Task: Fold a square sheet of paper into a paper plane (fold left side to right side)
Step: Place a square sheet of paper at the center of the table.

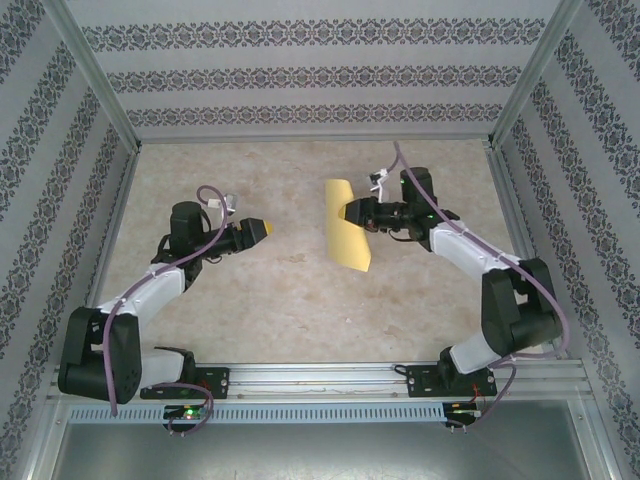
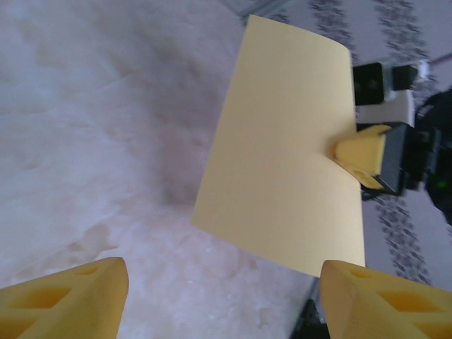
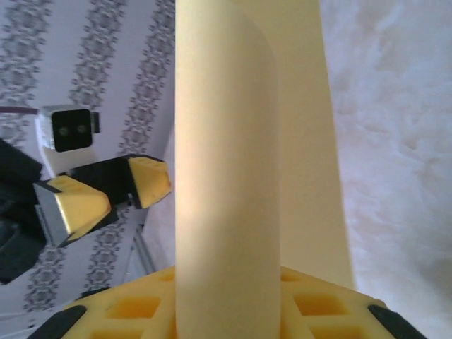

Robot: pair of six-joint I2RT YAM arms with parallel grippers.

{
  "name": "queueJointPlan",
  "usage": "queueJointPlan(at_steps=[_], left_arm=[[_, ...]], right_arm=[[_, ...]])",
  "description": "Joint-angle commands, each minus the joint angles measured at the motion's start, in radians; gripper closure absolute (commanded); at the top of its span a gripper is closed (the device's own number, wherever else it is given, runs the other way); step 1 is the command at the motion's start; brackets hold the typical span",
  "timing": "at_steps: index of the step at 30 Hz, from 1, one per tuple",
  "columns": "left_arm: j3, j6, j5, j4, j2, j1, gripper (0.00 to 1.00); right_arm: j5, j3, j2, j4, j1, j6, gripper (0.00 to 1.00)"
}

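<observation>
Hanging curled over marbled table (image 1: pixel 300 310), yellow square sheet of paper (image 1: pixel 345 242) clamped by right gripper (image 1: pixel 356 212), left gripper (image 1: pixel 265 230) spread empty.

No writing, label, brand mark or number is legible, either on the square sheet of paper (image 1: pixel 345 245) or the patterned walls (image 1: pixel 320 70).

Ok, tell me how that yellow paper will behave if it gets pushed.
Probably floppy: the paper curls over where the right gripper pinches one edge. Likely very light, since that single pinch holds it up. A push would probably bend it, not slide it.
</observation>
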Motion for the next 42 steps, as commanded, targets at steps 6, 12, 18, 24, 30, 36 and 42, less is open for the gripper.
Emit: queueJointPlan(at_steps=[6, 12, 18, 24, 30, 36, 42], left_arm=[[0.036, -0.050, 0.185, 0.194, -0.086, 0.001, 0.22], [0.103, -0.056, 0.223, 0.198, -0.119, -0.045, 0.17], [0.178, -0.076, 0.220, 0.199, -0.120, -0.097, 0.15], [0.244, 0.000, 0.203, 0.084, -0.098, -0.146, 0.13], [0.266, -0.003, 0.204, 0.099, -0.064, -0.193, 0.30], [0.254, 0.020, 0.169, 0.065, -0.071, -0.195, 0.59], [0.246, 0.024, 0.157, 0.038, -0.059, -0.195, 0.64]], right_arm=[[-0.178, -0.029, -0.165, 0.181, -0.027, 0.166, 0.71], [-0.215, 0.008, -0.208, 0.273, 0.027, 0.258, 0.72], [-0.228, 0.077, -0.206, 0.312, 0.116, 0.290, 0.72], [-0.230, 0.127, -0.174, 0.333, 0.186, 0.286, 0.72], [-0.211, 0.149, -0.133, 0.335, 0.204, 0.270, 0.72], [-0.191, 0.127, -0.134, 0.320, 0.174, 0.250, 0.72], [-0.194, 0.116, -0.142, 0.289, 0.159, 0.231, 0.72]])
